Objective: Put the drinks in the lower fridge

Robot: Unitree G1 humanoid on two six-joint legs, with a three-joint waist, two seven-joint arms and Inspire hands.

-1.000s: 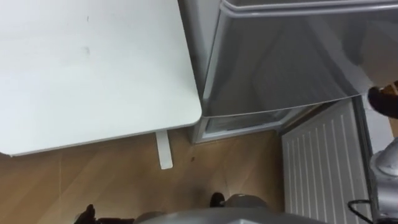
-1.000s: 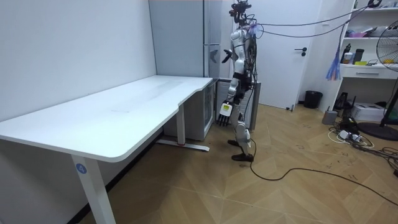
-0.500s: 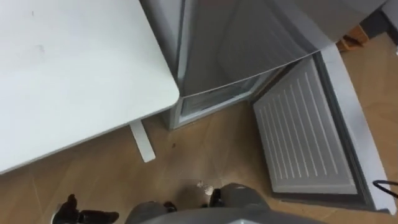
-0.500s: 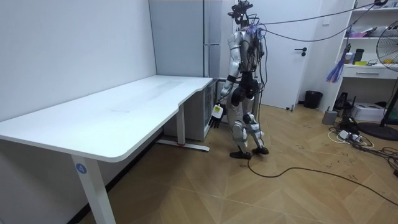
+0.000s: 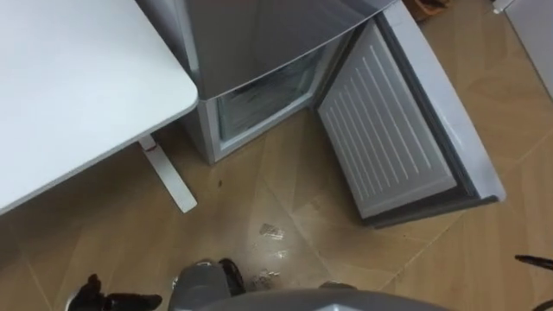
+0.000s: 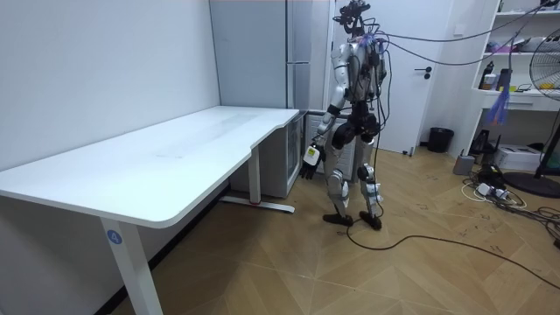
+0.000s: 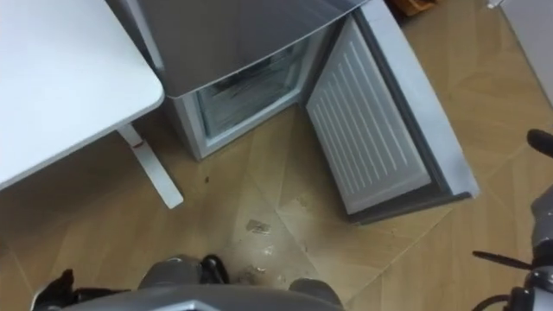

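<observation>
The robot is seen standing upright. The left arm is hung at its side, and the left hand [image 6: 311, 160] is held low with fingers relaxed. The right hand [image 7: 541, 141] is glimpsed at the right eye view's right edge.

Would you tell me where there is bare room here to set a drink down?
The white desk top is bare. Wood floor between the desk leg and the open fridge door is free too. The lower fridge opening looks tighter.

The fridge [image 5: 259, 34] runs off the far edge, and its lower compartment [image 5: 263, 95] is too dim to read inside. The desk [image 5: 69, 78] is cut off at the left. The near edge clips the left hand [image 5: 91, 294], and the right edge clips the right hand [image 7: 540, 141].
</observation>
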